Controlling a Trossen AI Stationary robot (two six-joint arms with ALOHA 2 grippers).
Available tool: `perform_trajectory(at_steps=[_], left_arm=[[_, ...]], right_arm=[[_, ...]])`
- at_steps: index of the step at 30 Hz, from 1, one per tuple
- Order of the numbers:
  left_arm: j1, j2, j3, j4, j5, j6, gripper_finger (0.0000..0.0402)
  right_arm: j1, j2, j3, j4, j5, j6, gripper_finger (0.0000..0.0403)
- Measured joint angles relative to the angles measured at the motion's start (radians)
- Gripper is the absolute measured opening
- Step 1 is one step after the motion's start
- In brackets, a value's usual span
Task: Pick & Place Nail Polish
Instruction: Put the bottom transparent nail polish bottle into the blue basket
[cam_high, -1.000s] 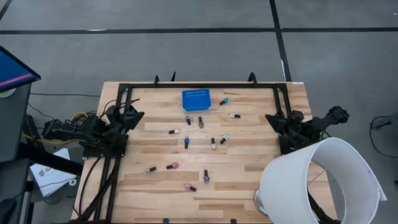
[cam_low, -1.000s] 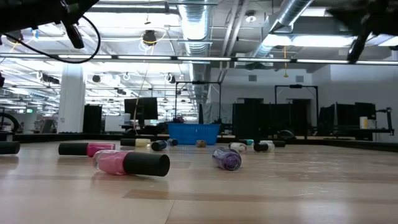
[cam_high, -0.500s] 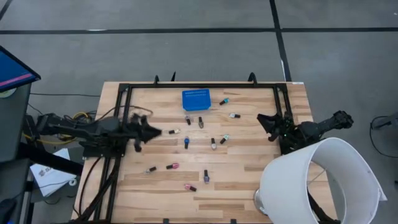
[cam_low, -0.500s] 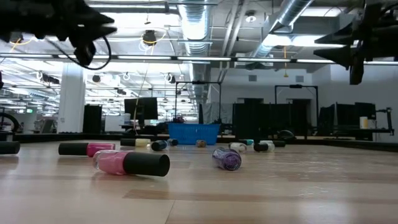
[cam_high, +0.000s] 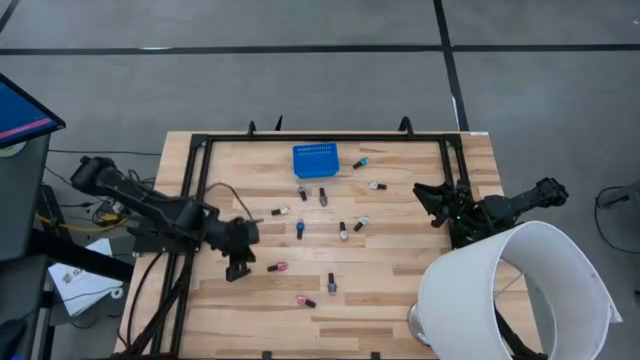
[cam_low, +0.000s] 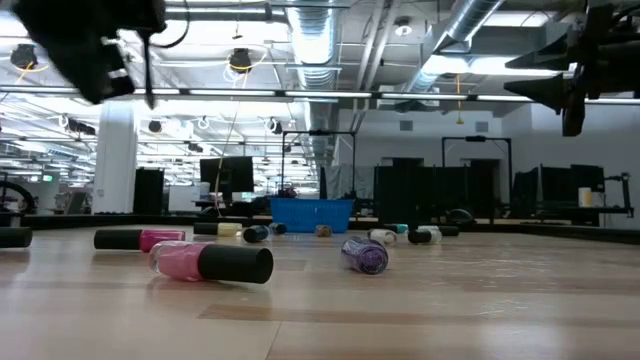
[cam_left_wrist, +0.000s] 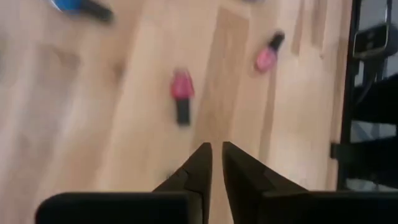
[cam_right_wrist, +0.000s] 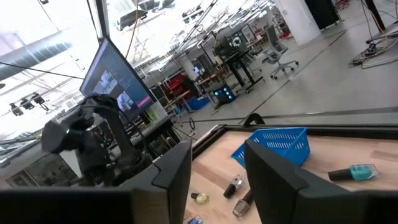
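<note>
Several nail polish bottles lie on their sides across the wooden table (cam_high: 420, 270), among them a pink one (cam_high: 277, 267), a blue one (cam_high: 299, 229) and a teal one (cam_high: 362, 161). My left gripper (cam_high: 238, 268) hangs over the near-left part of the table, its fingers (cam_left_wrist: 203, 163) a narrow gap apart and holding nothing. A pink bottle with a dark cap (cam_left_wrist: 181, 93) lies just ahead of them. My right gripper (cam_high: 425, 198) hovers open at the table's right side (cam_right_wrist: 217, 180), clear of every bottle.
A blue mesh basket (cam_high: 316, 160) stands at the far middle of the table, seen too in the low view (cam_low: 312, 213). A big white cylinder (cam_high: 515, 290) rises over the near right corner. A black frame (cam_high: 195, 200) runs along the table's left, far and right sides.
My left gripper has swung out from the table's left edge toward the middle and then toward the near edge, ending just left of the pink bottles. My right gripper has reached a little toward the table's left and then held still. No bottle has moved.
</note>
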Motion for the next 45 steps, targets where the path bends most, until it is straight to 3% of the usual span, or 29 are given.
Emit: perform_trajectory(at_steps=[6,16,21,38,45], left_arm=[[-0.071,0.033,-0.005,-0.003,0.006,-0.133,0.0064],[-0.144,0.047,-0.088,-0.031,0.0,-0.233,0.0197],[-0.182,0.085,-0.151,-0.02,0.0,-0.323,0.0236],[-0.252,0.241,-0.16,0.072,-0.158,-0.347,0.0237],[-0.251,0.294,-0.16,0.103,-0.162,-0.341,0.0237]], right_arm=[[0.0,0.0,0.0,0.0,0.0,0.0,0.0149],[0.0,0.0,0.0,0.0,0.0,0.0,0.0162],[0.005,0.0,0.0,0.0,0.0,0.0,0.016],[0.005,0.0,0.0,0.001,0.0,0.0,0.0148],[0.004,0.0,0.0,0.001,0.001,0.0,0.0145]])
